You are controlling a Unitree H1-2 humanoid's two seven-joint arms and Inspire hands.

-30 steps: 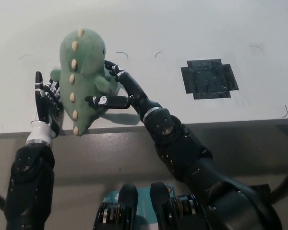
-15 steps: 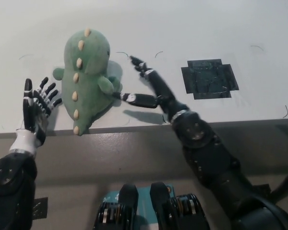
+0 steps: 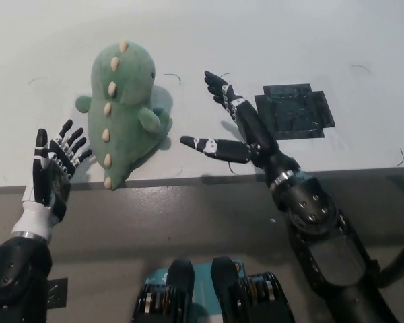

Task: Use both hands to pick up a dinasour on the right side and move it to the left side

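Observation:
A green plush dinosaur (image 3: 123,108) with cream spikes along its back stands on the white table (image 3: 202,33), at the left near the front edge, its tail tip hanging over that edge. Neither hand touches it. My left hand (image 3: 52,168) is open, fingers spread, just left of and below the dinosaur, over the table's front edge. My black right hand (image 3: 233,126) is open too, fingers spread, a short gap to the right of the dinosaur.
A black tape square (image 3: 294,110) is stuck on the table to the right of my right hand. The table's front edge (image 3: 202,180) runs across the picture below the dinosaur. A few thin dark marks dot the surface.
Both hands have let go of the dinosaur and drawn away from it, the left down and left, the right to the right. The dinosaur now stands on the table by itself.

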